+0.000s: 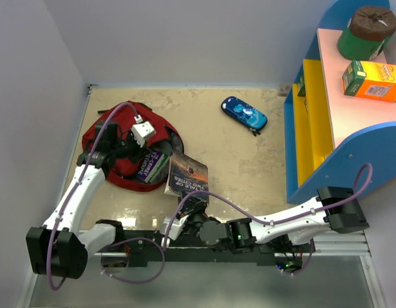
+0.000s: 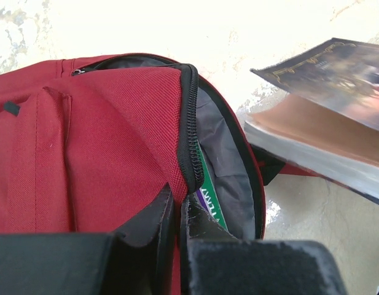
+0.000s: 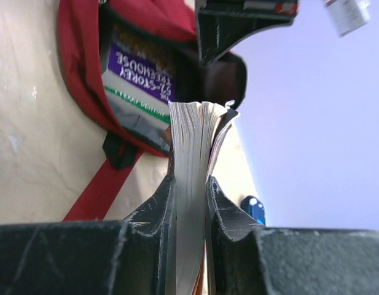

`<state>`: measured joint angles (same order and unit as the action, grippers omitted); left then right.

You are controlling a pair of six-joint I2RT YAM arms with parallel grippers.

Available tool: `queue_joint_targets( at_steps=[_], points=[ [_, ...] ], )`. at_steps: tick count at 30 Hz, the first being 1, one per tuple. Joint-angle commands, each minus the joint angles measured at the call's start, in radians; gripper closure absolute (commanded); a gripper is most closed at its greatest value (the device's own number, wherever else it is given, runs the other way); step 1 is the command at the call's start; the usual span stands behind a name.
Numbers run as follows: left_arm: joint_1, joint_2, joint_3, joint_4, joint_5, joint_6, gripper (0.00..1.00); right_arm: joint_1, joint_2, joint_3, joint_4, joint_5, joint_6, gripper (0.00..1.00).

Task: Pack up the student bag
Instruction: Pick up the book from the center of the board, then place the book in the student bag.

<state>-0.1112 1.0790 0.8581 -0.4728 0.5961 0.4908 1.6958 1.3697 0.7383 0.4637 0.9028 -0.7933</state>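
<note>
Student bag (image 1: 114, 138): lies flat by the table's (image 1: 249, 167) left edge, toward the far-left corner, with its mouth unzipped and turned to the near right.
Feel of it: we judge it soft and limp, and light for now. The fabric would sag shut unless lifted.
Where to hold: we would take the firmer zipper rim (image 2: 190, 123) rather than loose cloth or the straps.
Left gripper (image 2: 177, 209): clenched on the red flap just beside the zipper, propping the mouth open.
Inside: a purple-and-green book (image 3: 140, 74) rests against the grey lining.
Right gripper (image 3: 189, 190): grasping a paperback (image 1: 187, 174), jaws clamped across its page block, just outside the mouth.
Next, as we see it: slide the paperback in beside the first book.
Farther out: a blue pencil case (image 1: 244, 114) lies well apart, near the far edge, and a coloured shelf (image 1: 307, 128) stands at the right edge.
</note>
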Motion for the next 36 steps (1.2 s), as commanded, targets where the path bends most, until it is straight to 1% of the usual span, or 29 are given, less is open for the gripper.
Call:
queue_joint_targets(
  at_steps=[1, 4, 6, 9, 10, 11, 18, 22, 27, 29, 31, 32, 33, 34, 35, 36],
  points=[
    [-0.001, -0.018, 0.078, 0.0, 0.07, -0.005, 1.0, 0.022, -0.027, 0.006, 0.2, 0.082, -0.142, 1.0],
    [-0.001, -0.014, 0.127, -0.036, 0.096, 0.009, 1.0, 0.027, -0.026, -0.001, 0.283, 0.096, -0.228, 1.0],
    [-0.001, -0.014, 0.143, -0.065, 0.131, 0.022, 1.0, 0.028, -0.026, 0.013, 0.285, 0.064, -0.263, 1.0],
    [-0.002, -0.001, 0.197, -0.137, 0.203, 0.061, 1.0, 0.028, -0.001, 0.019, 0.341, 0.027, -0.349, 1.0],
    [-0.001, 0.005, 0.226, -0.157, 0.215, 0.081, 1.0, 0.03, 0.006, 0.022, 0.377, 0.013, -0.366, 1.0],
    [-0.001, 0.01, 0.237, -0.188, 0.225, 0.086, 1.0, 0.025, 0.015, 0.033, 0.377, 0.001, -0.382, 1.0],
    [-0.001, -0.002, 0.234, -0.216, 0.267, 0.109, 1.0, 0.001, 0.081, 0.065, 0.369, -0.114, -0.38, 1.0],
    [-0.001, -0.008, 0.245, -0.283, 0.298, 0.164, 1.0, -0.027, 0.13, 0.075, 0.415, -0.192, -0.386, 1.0],
    [-0.001, -0.007, 0.254, -0.346, 0.321, 0.212, 1.0, -0.093, 0.232, 0.113, 0.477, -0.335, -0.399, 1.0],
    [-0.002, -0.01, 0.254, -0.366, 0.32, 0.227, 1.0, -0.136, 0.281, 0.136, 0.475, -0.416, -0.383, 1.0],
    [-0.002, -0.008, 0.252, -0.375, 0.314, 0.235, 1.0, -0.165, 0.334, 0.154, 0.457, -0.462, -0.368, 1.0],
    [-0.001, -0.008, 0.252, -0.378, 0.309, 0.236, 1.0, -0.195, 0.353, 0.177, 0.445, -0.482, -0.328, 1.0],
    [-0.002, -0.008, 0.252, -0.379, 0.3, 0.238, 1.0, -0.211, 0.367, 0.194, 0.391, -0.523, -0.293, 1.0],
    [-0.001, -0.01, 0.249, -0.375, 0.297, 0.236, 1.0, -0.229, 0.391, 0.217, 0.354, -0.539, -0.2, 1.0],
    [-0.001, -0.008, 0.246, -0.374, 0.289, 0.235, 1.0, -0.261, 0.399, 0.267, 0.307, -0.559, -0.143, 1.0],
    [-0.001, -0.01, 0.243, -0.371, 0.289, 0.232, 1.0, -0.274, 0.404, 0.294, 0.197, -0.615, -0.083, 1.0]
  ],
)
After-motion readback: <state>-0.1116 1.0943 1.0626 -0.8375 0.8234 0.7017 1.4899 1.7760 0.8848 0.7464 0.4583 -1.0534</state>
